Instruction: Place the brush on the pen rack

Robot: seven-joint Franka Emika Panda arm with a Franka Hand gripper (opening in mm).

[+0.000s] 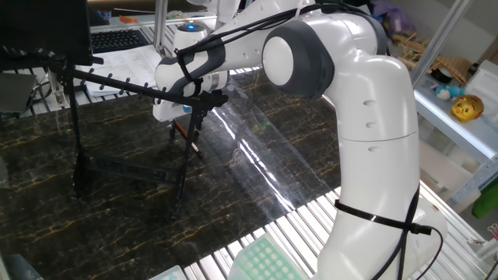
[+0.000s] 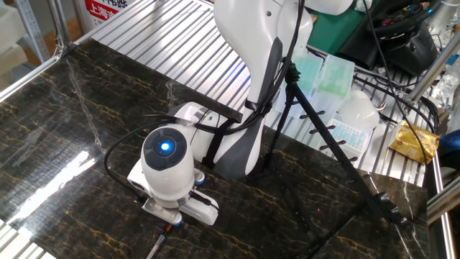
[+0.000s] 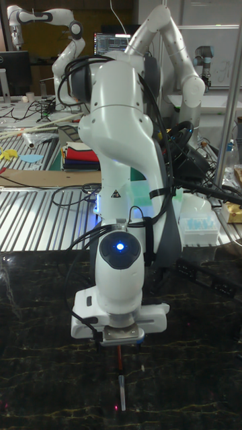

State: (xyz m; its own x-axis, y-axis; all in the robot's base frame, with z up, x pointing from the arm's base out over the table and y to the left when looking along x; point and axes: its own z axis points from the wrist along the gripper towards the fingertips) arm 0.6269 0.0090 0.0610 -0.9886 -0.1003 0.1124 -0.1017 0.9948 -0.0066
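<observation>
One brush [image 3: 121,383], one pen rack [image 1: 93,117] (pegged top bar), one arm [image 1: 366,117].

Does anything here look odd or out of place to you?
Only the brush: it lies on the table under the open gripper beside the pen rack, not resting on its pegs yet. Nothing looks spilled or broken.

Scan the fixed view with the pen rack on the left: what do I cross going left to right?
Pen rack's left leg → brush, lying below the gripper → the arm's big white base column → yellow toy on the shelf.
</observation>
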